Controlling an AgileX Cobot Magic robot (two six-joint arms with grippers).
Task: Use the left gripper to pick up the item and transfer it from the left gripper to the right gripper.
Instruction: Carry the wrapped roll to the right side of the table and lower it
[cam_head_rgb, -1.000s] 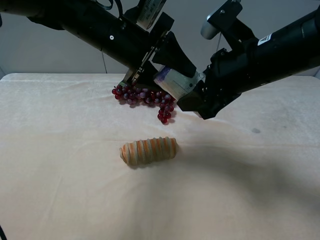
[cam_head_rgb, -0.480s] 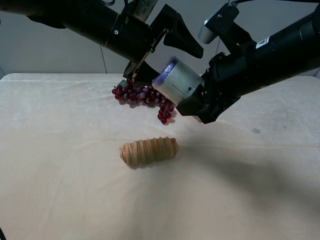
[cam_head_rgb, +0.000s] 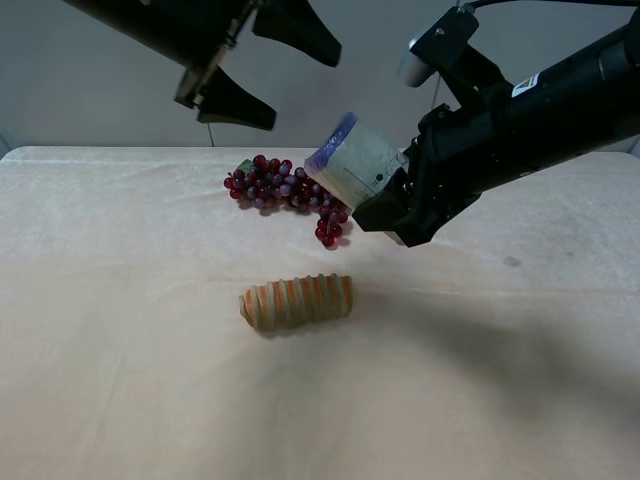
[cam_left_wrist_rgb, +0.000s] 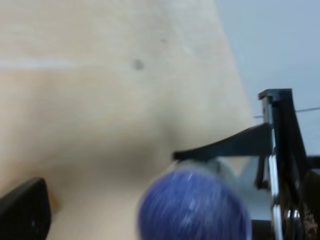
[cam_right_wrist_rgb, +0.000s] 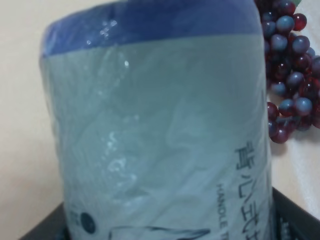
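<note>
The shiny cream-white cylinder with purple-blue ends (cam_head_rgb: 355, 165) tilts in mid-air, one end clamped in the right black claw (cam_head_rgb: 392, 195); the left black claw (cam_head_rgb: 300, 88) gapes, well apart.

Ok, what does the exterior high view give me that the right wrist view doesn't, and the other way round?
Only exterior high: the bread roll lying in front, the left gripper open, raised and apart from the item, and the right gripper clamped on the item's end. Only right wrist: the small print on the item's shiny wrap, seen up close. Both: the item with its purple-blue end, and the grapes beyond it.
</note>
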